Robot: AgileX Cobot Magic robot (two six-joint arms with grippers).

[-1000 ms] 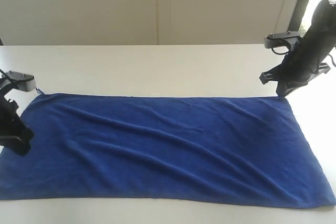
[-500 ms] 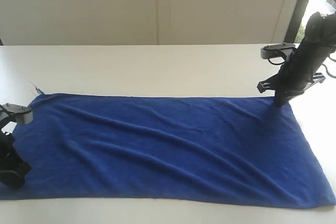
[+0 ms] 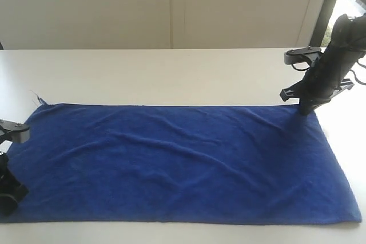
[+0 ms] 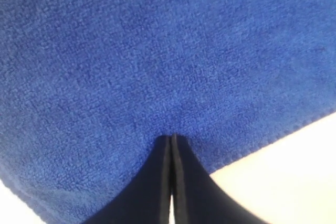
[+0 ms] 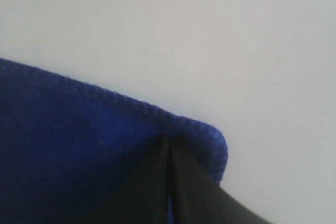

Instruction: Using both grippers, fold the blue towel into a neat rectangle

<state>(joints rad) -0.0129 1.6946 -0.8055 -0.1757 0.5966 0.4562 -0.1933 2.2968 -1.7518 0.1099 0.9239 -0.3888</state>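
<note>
At the left edge of the exterior view, the left hand [image 3: 8, 200] stands low over the near left corner of the towel [image 3: 183, 158]. Its wrist view shows the two fingers pressed flat together, with the tips on the cloth just inside the corner. The hand is clenched, and no fold of fabric shows between the fingers, so whether any cloth is caught cannot be told.

The towel itself lies spread out in a single layer across the white worktop [image 3: 171, 72], long side running left to right, with shallow ripples over its middle and no fold made yet.

On the right, the right hand [image 3: 305, 110] comes down on the far right corner. Its fingers are also shut tight, the tips resting on the rounded corner hem with bare worktop just beyond.

The task looks to be at its very start, at the stage of securing corners. The two hands sit on diagonally opposite corners. The next move probably calls for a real pinch on the cloth: the fingers would part, slip around the hem and close. An edge could then be lifted and carried over evenly, so the corners meet without dragging the towel askew.
</note>
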